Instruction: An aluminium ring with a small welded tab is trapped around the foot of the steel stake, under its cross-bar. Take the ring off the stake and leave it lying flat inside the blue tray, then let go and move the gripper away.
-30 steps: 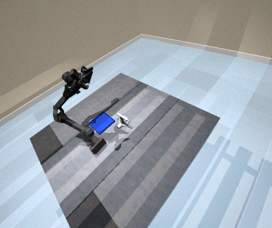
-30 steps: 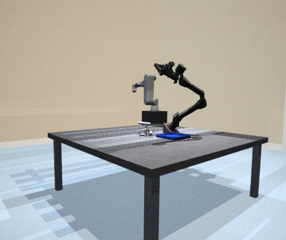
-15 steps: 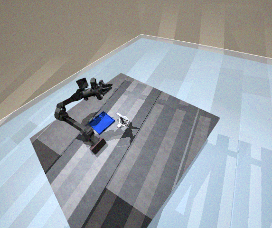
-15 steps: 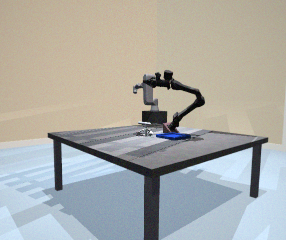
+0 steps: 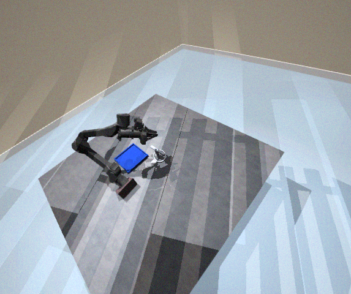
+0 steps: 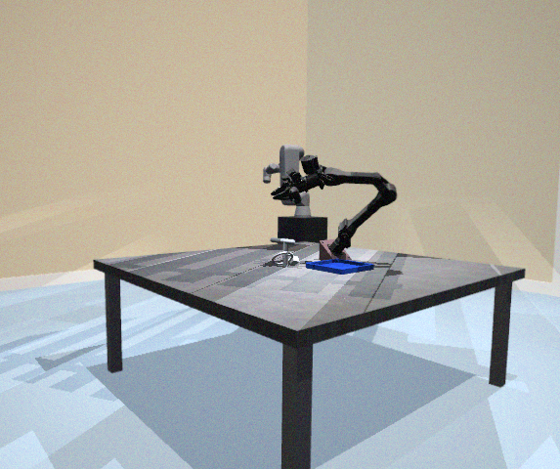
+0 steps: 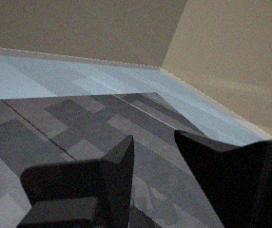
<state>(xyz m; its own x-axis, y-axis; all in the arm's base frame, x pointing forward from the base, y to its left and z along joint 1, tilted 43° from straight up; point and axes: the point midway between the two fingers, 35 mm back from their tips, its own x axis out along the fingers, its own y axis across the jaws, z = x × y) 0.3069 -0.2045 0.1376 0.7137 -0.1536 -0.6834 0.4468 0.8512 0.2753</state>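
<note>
Aluminium ring (image 5: 164, 159) (image 6: 276, 258): around the foot of the stake (image 6: 285, 247), under the cross-bar (image 5: 153, 148) (image 6: 282, 240), close to the worktop (image 5: 200, 190) (image 6: 249, 292) (image 7: 86, 124). Can't tell whether it lies dead flat. A pale patch beside it (image 5: 153, 160) (image 6: 296, 259) looks like the tab. Blue tray (image 5: 132, 158) (image 6: 339, 266) sits just beside the stake, no ring in it.

Tool (image 5: 157, 135) (image 6: 273, 195) (image 7: 153, 137) is part-open, nothing between the fingers, high above the worktop and well apart from the ring. Wrist view shows neither ring nor stake, so it probably needs to tip down and swing over before any grasp.

Handling, by judgement: ring should be light and stiff, won't squash under a moderate grip. Bare metal is likely slick, and a round rim could roll or pivot in the pads. Best hold is the tab, pinched across its faces, if the fingers get in low without hitting the cross-bar. Rim on the side away from the stake is the fallback.

Cross-bar blocks a straight flat lift, most likely. Ring probably has to tilt and pass one bar end first, then the other. Pull hard while it's hooked and it slips out or drags the stake. Task is at the approach stage.
</note>
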